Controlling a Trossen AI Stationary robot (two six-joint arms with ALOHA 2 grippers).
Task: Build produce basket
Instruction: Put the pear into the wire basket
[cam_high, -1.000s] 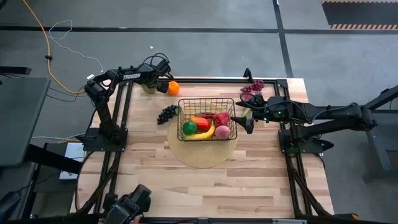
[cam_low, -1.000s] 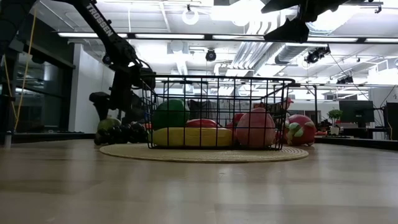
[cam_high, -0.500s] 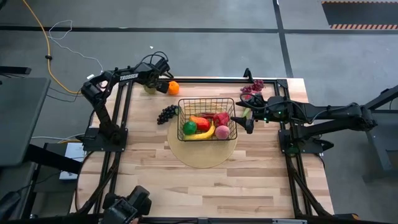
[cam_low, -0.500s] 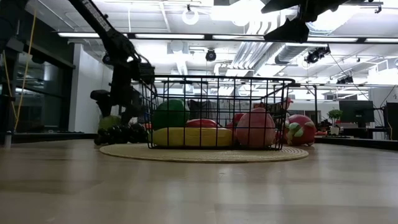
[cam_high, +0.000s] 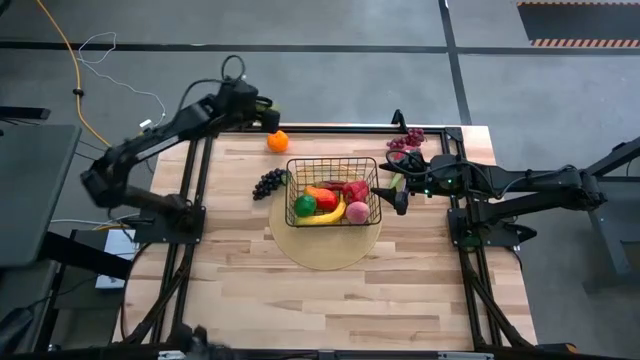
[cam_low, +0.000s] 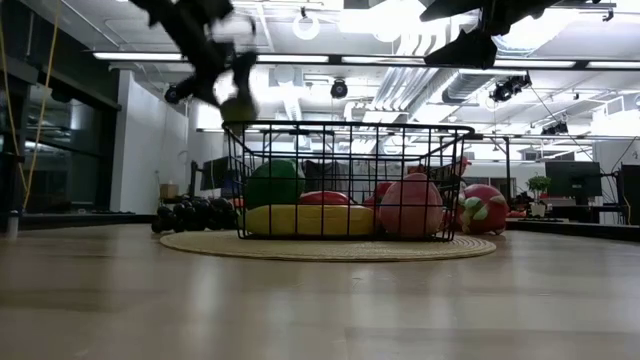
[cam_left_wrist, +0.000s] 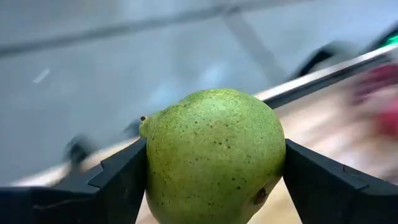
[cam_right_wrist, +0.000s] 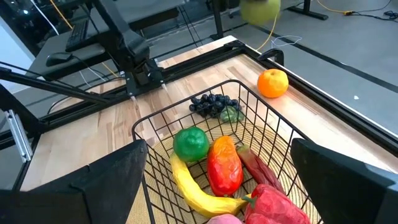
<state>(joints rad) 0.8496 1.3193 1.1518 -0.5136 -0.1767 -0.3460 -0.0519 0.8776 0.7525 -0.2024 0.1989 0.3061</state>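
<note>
A green pear (cam_left_wrist: 214, 155) hangs high above the table's far left corner, with my left gripper (cam_high: 262, 106) shut on it. The low view shows pear (cam_low: 237, 106) and gripper above the basket's rim height. The black wire basket (cam_high: 333, 166) stands on a round woven mat (cam_high: 325, 245) and holds a banana (cam_right_wrist: 199, 190), a green ball (cam_right_wrist: 190, 142), a mango (cam_right_wrist: 225, 163) and pink fruit. An orange (cam_high: 278, 141) and purple grapes (cam_high: 268, 182) lie on the table left of the basket. My right gripper (cam_high: 400, 190) waits open at the basket's right side. My left gripper pinches the pear's wide belly (cam_left_wrist: 155, 168) between its two fingers, one finger (cam_left_wrist: 118, 180) on each side. The fingers slant downward. The pear is lifted clear of the table and fills the gap between them.
Red grapes (cam_high: 405, 140) lie at the table's far right, behind my right arm. Black frame rails run along the table's far edge and both sides. The near half of the wooden table (cam_high: 330, 300) lies bare.
My left gripper has risen steeply from the table's far left corner and tipped from pointing down to a shallower slant. The pear has come up with it, from resting on the table beside the purple grapes to hanging clear, above the basket's rim height.
</note>
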